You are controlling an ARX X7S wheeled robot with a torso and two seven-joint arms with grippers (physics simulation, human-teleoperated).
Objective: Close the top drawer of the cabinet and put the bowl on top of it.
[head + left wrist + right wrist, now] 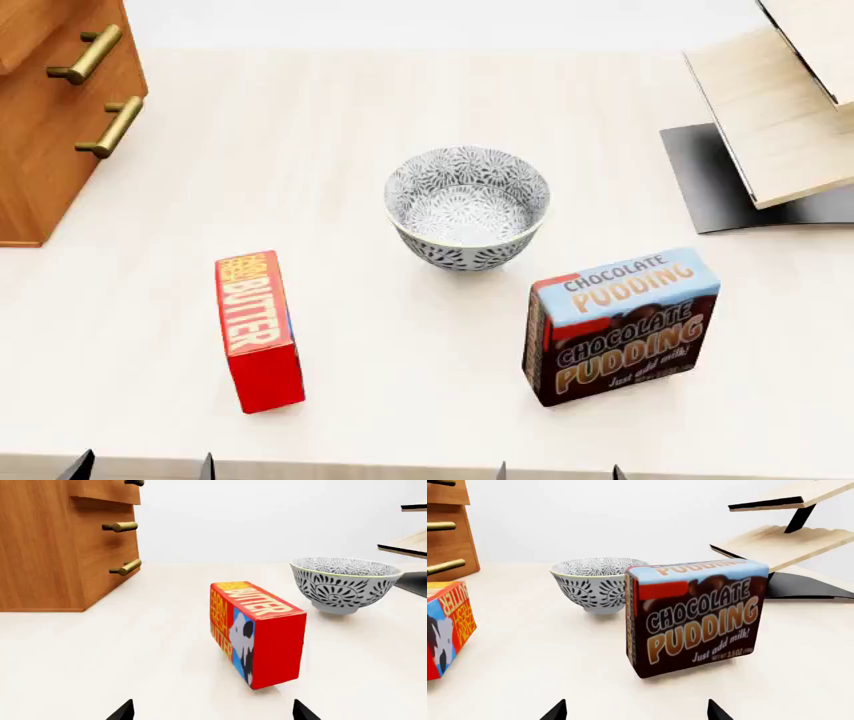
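Meanwhile, the bowl [467, 208] is sitting ahead of both wide-parted pincers, looking rigid, smooth and breakable; its rim is offering the surest hold.

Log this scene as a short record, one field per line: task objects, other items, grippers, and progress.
bowl: bowl upright and empty on the table, between the two boxes and farther from the robot
top drawer: top drawer juts out past the fronts below it, so it is open
cabinet: cabinet at the table's far left
other items: butter box, pudding box, wooden rack
grippers: left gripper and right gripper open, holding nothing
progress: neither step done
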